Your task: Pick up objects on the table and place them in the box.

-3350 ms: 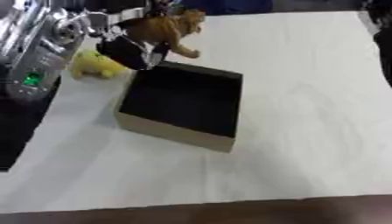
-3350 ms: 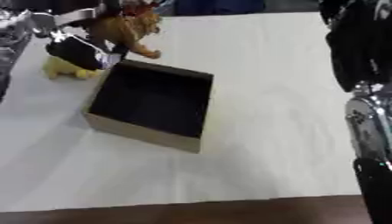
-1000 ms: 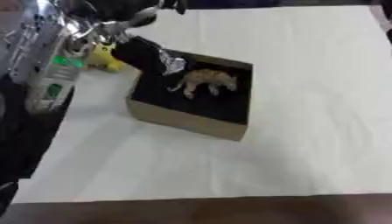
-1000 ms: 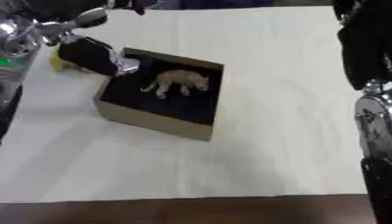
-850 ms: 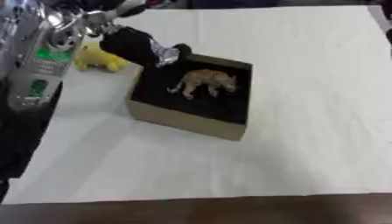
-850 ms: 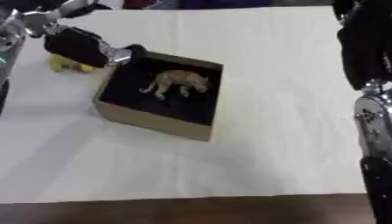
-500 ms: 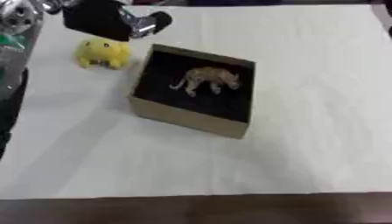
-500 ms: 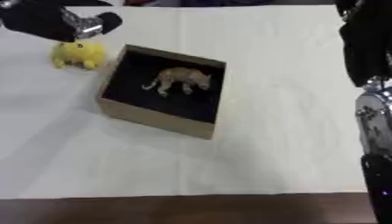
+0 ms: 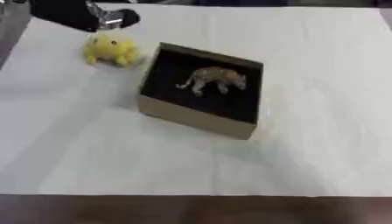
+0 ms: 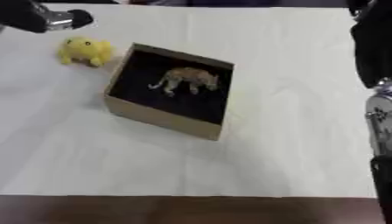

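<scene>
Open tan cardboard box with black interior [image 9: 195, 118] sits on the white-covered table [image 9: 321, 131], left of centre, turned askew. Small tan animal figurine [image 9: 214, 79] stands inside the box, toward its far side. Yellow soft toy animal [image 9: 111, 50] on the table just left of the box's far corner — apart from it. Robot's left hand [image 9: 76, 15] behind the toy, at the far-left edge. Right arm [image 10: 375, 65] along the right edge.

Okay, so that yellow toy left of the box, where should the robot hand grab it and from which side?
Probably around the round body of the yellow toy, coming down from above. It sits low on the white table with its small legs underneath, and the box crowds its right side. The left robot hand already hovers just behind it.
</scene>
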You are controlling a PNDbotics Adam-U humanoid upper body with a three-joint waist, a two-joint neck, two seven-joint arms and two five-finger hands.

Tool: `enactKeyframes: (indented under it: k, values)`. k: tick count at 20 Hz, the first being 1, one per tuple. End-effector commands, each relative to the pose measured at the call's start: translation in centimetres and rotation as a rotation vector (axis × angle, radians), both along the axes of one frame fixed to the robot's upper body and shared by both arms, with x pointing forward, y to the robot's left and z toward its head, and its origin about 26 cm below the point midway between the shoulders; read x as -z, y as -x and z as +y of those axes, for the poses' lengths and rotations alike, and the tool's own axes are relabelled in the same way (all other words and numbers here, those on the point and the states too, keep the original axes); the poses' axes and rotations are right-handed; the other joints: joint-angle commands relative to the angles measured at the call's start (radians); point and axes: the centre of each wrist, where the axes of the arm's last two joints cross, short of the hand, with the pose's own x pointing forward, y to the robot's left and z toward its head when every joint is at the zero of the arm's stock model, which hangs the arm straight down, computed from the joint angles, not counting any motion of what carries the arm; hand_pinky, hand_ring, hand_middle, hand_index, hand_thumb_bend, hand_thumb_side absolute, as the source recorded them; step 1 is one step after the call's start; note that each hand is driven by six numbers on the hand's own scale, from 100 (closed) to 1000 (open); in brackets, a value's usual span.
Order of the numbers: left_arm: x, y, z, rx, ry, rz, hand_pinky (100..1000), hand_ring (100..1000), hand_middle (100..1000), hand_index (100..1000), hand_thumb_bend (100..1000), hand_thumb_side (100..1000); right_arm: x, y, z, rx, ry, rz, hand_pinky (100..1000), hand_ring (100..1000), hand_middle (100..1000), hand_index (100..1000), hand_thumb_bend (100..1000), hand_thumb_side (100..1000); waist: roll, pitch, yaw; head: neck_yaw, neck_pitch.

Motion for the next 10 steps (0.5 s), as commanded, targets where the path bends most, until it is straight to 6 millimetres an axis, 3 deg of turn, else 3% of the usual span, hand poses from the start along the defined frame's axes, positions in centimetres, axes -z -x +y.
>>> enactKeyframes:
  k: [1,4,10]
  values:
    - [-0.9,-0.8,1.9,-0.078,-0.085,0.009,724,897,856,930,609,664,-1.2,0.5,-0.3,0.010,0.021,-0.044,965,826,641,952,100,967,0.002,-0.016,-0.002,0.002,-0.016]
    - [-0.5,-1.9,2.7,-0.112,-0.134,0.061,748,903,863,939,563,631,-1.2,0.5,-0.3,0.007,0.022,-0.044,965,826,641,952,100,969,0.002,-0.014,-0.003,0.000,-0.024]
    - [0.5,-3.5,3.8,-0.159,-0.191,0.152,790,910,863,946,602,613,-1.2,0.5,-0.2,0.004,0.022,-0.043,965,826,641,952,100,970,0.003,-0.013,-0.007,-0.003,-0.032]
